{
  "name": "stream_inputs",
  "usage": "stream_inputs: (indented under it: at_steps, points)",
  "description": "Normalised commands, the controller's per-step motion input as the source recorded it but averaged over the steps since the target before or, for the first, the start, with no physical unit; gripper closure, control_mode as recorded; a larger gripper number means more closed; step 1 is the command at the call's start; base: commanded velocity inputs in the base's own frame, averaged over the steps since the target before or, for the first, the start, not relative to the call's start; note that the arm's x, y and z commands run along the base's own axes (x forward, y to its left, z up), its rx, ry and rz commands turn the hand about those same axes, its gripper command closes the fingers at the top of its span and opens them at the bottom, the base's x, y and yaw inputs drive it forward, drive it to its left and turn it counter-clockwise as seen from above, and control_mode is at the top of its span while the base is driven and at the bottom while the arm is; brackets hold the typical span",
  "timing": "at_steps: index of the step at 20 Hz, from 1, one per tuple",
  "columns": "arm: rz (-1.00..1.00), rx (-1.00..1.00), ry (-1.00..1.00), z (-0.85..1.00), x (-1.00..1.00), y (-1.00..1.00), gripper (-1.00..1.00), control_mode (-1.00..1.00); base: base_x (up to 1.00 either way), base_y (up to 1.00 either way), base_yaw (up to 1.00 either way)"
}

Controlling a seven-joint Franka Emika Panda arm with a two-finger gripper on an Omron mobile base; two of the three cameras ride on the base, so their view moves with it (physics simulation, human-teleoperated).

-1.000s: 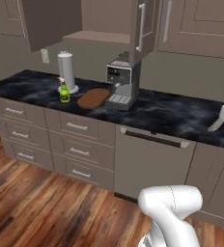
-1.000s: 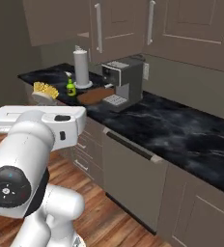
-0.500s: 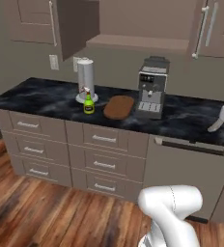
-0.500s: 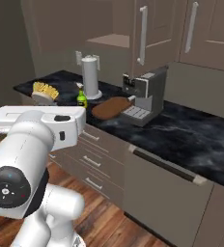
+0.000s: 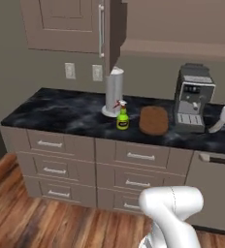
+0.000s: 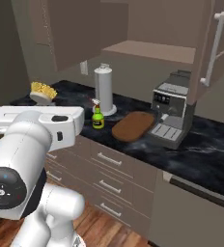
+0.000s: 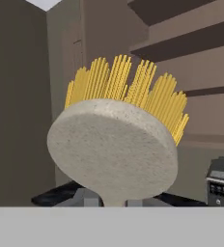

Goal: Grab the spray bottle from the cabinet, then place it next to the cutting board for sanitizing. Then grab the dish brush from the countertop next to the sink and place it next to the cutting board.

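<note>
Now the end effector (image 7: 115, 202) is clamped on 1 dish brush (image 7: 115, 144); 1 spray bottle (image 5: 122, 117) adjoins 1 cutting board (image 5: 153, 120).

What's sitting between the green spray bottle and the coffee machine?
The cutting board lies flat on the countertop between the spray bottle and the coffee machine. Both base views show it.

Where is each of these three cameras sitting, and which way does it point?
Left base view: behind the arm to its left, looking forward and down at the counter; the white arm's elbow rises at lower right.
Right base view: behind to its right, same counter; the arm fills the lower left, carrying the dish brush.
Hand view: on the hand, looking along the pincer at the brush head, close up.
Both base views share the spray bottle, cutting board and coffee machine.
</note>
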Motion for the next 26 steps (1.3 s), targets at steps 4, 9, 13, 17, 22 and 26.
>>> stream_inputs:
  at_steps: [4,9,13,17,22,26]
  points:
    - [0.00,0.00,0.00,0.00,0.00,0.00,1.00,1.00,0.98,0.20,-0.24]
    - [0.00,0.00,0.00,0.00,0.00,0.00,1.00,1.00,0.91,0.10,-0.17]
    - [0.00,0.00,0.00,0.00,0.00,0.00,1.00,1.00,0.83,0.09,-0.15]
    - [0.00,0.00,0.00,0.00,0.00,0.00,1.00,1.00,0.76,0.10,-0.19]
    - [0.00,0.00,0.00,0.00,0.00,0.00,1.00,1.00,0.38,0.04,-0.28]
    - [0.00,0.00,0.00,0.00,0.00,0.00,1.00,1.00,0.38,0.22,-0.29]
